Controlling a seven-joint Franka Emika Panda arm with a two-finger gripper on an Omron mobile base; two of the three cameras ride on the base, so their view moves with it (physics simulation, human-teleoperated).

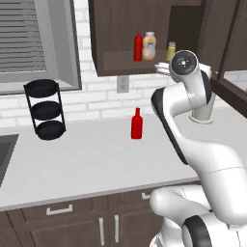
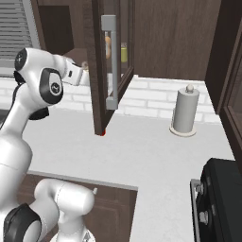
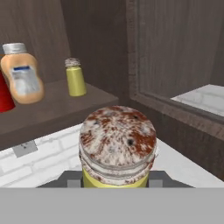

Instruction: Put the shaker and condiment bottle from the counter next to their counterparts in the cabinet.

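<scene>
On the cabinet (image 1: 120,43) shelf stand, left to right, a taller red bottle (image 1: 138,47), the tan-orange bottle (image 1: 149,46) and the yellow-green shaker (image 1: 171,51). Below, the condiment bottle (image 1: 137,124) waits on the table (image 1: 87,154). The raised arm's pincer (image 3: 116,181) grasps the shaker (image 3: 117,146) just right of the shelf, not yet placed.

shaker (image 3: 117,146): body cut off at bottom edge, fingertips visible on both sides of it
tall red bottle (image 3: 5,94): cropped beside tan-orange bottle (image 3: 22,75)

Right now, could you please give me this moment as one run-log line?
gripper: shut on shaker | position: before cabinet shelf | condiment bottle: on counter
</scene>
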